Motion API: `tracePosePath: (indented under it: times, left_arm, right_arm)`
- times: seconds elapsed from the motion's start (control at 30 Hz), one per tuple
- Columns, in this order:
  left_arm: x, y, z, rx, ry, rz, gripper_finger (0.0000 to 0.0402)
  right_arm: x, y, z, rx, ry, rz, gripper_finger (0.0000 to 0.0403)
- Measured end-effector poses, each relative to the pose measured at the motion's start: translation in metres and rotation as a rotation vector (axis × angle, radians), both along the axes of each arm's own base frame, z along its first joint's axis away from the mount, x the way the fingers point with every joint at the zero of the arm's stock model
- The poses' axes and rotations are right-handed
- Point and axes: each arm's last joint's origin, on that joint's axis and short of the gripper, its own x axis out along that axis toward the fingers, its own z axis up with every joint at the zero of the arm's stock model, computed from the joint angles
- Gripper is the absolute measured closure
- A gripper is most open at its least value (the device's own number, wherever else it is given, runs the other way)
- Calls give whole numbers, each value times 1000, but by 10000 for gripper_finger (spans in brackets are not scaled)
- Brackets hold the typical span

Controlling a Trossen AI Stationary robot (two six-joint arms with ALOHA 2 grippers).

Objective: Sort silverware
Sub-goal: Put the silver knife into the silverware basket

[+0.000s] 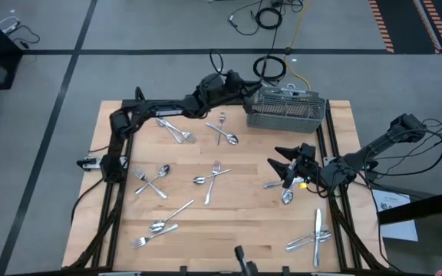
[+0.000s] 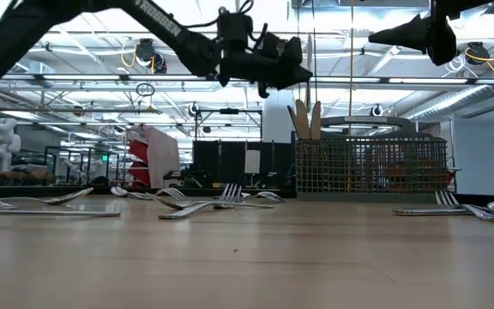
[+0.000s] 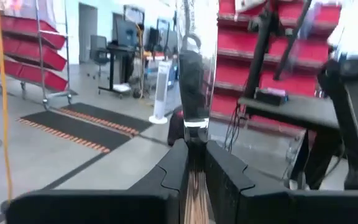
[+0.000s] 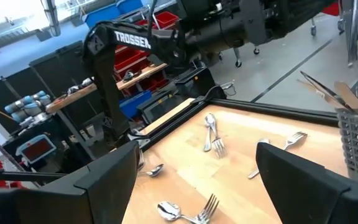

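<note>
Two dark fingers of the left claw (image 3: 194, 171) pinch a knife (image 3: 196, 74), clamped on its handle end, its long axis standing upright. That claw hangs beside the caddy (image 1: 286, 109), likely the drop. Across the bench (image 1: 206, 222), the right claw (image 1: 286, 165) gapes empty above scattered silverware (image 1: 221, 132).

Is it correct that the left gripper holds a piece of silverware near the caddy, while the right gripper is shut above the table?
Not quite. The right gripper is open; the right wrist view shows its fingers wide apart. The left gripper does hold a piece of silverware near the caddy.
</note>
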Motion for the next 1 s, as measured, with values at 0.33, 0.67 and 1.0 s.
tracePosePath:
  times: [0.33,0.67,1.0]
  left_arm:
    - [10,21,-51,-65,-5,-32,352]
    - [17,11,-58,-71,19,-44,320]
    - [16,13,-56,-76,8,11,237]
  right_arm:
    - [0,1,0,46,-23,21,89]
    - [0,1,0,52,-25,20,89]
    - [0,1,0,51,-24,19,89]
